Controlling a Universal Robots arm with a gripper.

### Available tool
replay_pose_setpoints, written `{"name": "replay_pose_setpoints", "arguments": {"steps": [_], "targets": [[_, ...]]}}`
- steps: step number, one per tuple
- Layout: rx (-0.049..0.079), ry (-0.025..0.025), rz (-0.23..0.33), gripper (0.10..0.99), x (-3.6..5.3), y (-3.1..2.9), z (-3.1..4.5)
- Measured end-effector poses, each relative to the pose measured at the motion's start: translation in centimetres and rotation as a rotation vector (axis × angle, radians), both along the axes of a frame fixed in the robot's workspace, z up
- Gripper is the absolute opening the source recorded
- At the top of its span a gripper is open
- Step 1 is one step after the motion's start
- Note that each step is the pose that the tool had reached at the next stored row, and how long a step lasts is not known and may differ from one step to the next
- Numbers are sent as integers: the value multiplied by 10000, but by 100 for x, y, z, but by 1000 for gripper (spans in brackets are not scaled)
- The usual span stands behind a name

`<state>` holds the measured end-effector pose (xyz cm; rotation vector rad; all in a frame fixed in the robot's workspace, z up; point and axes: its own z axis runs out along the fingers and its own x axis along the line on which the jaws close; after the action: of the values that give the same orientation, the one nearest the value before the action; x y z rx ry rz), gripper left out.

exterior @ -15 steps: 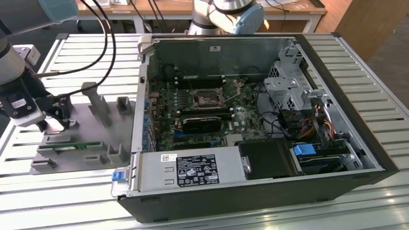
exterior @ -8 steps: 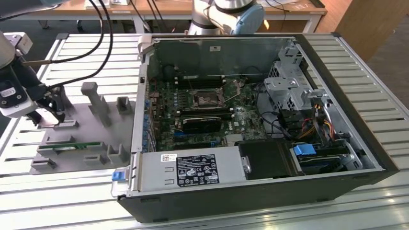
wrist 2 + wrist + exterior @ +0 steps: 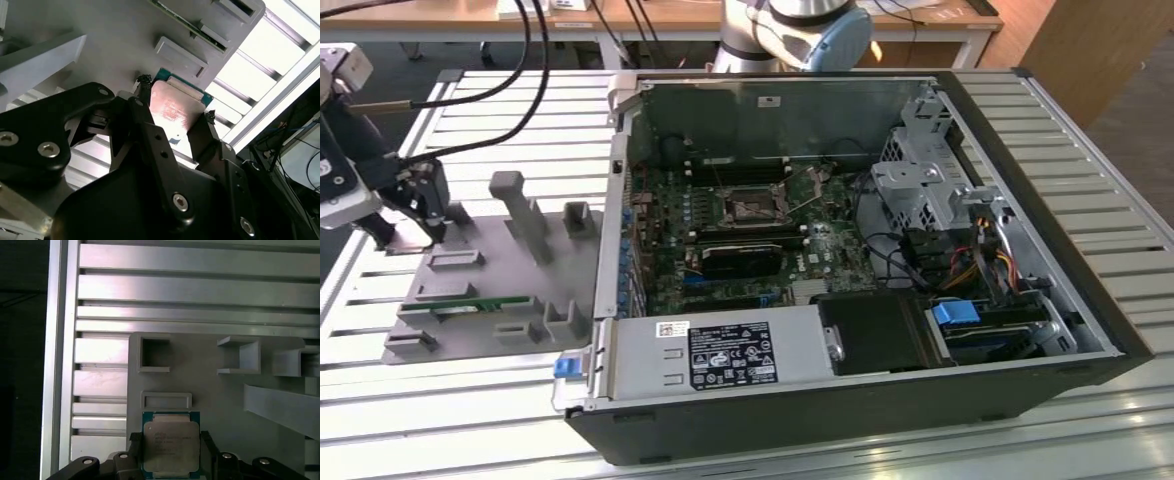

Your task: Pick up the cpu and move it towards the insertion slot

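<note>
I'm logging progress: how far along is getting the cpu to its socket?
Done: the end effector sits over the silvery square cpu at the grey plastic tray. In hand: its fingers press two opposite edges; lifted or not, unclear. Left: the whole carry; the metal-framed square insertion slot sits far off in the open case.

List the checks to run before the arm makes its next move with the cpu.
1. Gripper shut on the cpu, one finger on each of two opposite edges: ok.
2. cpu sits square between the fingers, in the first wrist view: ok.
3. cpu lifted clear of the grey tray: cannot tell.
4. Insertion slot with nothing lying on it: ok.
5. Slot's metal frame open to take the chip: cannot tell.
6. Memory stick on the tray, apart from the gripper: ok.
</note>
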<state>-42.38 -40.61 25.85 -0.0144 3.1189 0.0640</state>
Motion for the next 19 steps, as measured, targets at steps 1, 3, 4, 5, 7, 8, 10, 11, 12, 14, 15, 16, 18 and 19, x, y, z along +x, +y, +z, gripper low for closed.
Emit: {"name": "replay_pose_setpoints", "arguments": {"steps": [1, 3, 4, 5, 7, 8, 10, 11, 12, 14, 15, 16, 18, 19], "targets": [[0, -2, 0, 541, 0, 0, 33], [0, -4, 0, 541, 0, 0, 94], [0, -4, 0, 541, 0, 0, 122], [0, -5, 0, 541, 0, 0, 150], [0, -8, 0, 541, 0, 0, 200], [0, -7, 0, 541, 0, 0, 228], [0, -13, 0, 541, 0, 0, 280], [1, -14, 0, 541, 0, 0, 304], [0, -14, 0, 541, 0, 0, 328], [0, -14, -1, 541, 0, 0, 385], [0, -14, -1, 541, 0, 0, 420], [0, -15, 0, 541, 0, 0, 455], [1, -17, 0, 541, 0, 0, 523], [0, -19, 0, 541, 0, 0, 556]]}}
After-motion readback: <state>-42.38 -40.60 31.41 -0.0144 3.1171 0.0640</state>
